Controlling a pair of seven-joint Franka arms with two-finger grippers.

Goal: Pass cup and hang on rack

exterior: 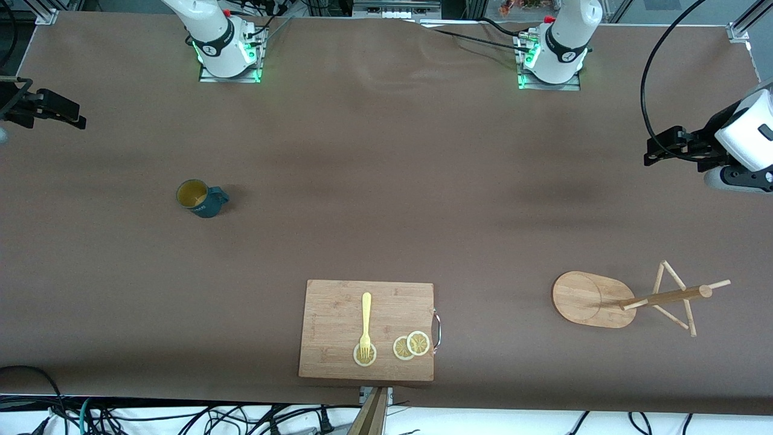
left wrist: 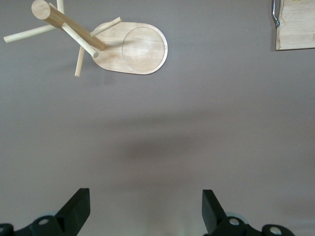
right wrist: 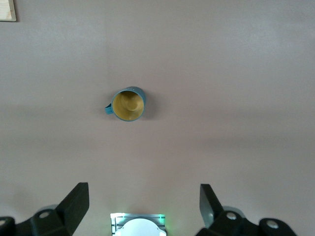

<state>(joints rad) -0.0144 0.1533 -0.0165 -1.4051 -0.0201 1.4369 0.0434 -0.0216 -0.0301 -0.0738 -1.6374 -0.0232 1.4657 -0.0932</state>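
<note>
The dark teal cup point(exterior: 201, 198) stands upright on the brown table toward the right arm's end, its handle toward the left arm's end and its yellowish inside showing. In the right wrist view the cup point(right wrist: 128, 105) is well clear of the open, empty right gripper point(right wrist: 144, 204). The right gripper point(exterior: 71, 116) is up in the air at the table's end. The wooden rack point(exterior: 634, 299) stands toward the left arm's end, nearer the front camera. The rack point(left wrist: 138, 46) also shows in the left wrist view. The left gripper point(exterior: 655, 148) point(left wrist: 146, 206) is open, empty and up in the air.
A bamboo cutting board point(exterior: 338, 314) lies near the front edge, with a yellow fork point(exterior: 366, 323) and lemon slices point(exterior: 412, 345) on it. Its edge shows in the left wrist view point(left wrist: 298, 29). The arms' bases point(exterior: 226, 51) point(exterior: 555, 54) stand along the table's edge farthest from the front camera.
</note>
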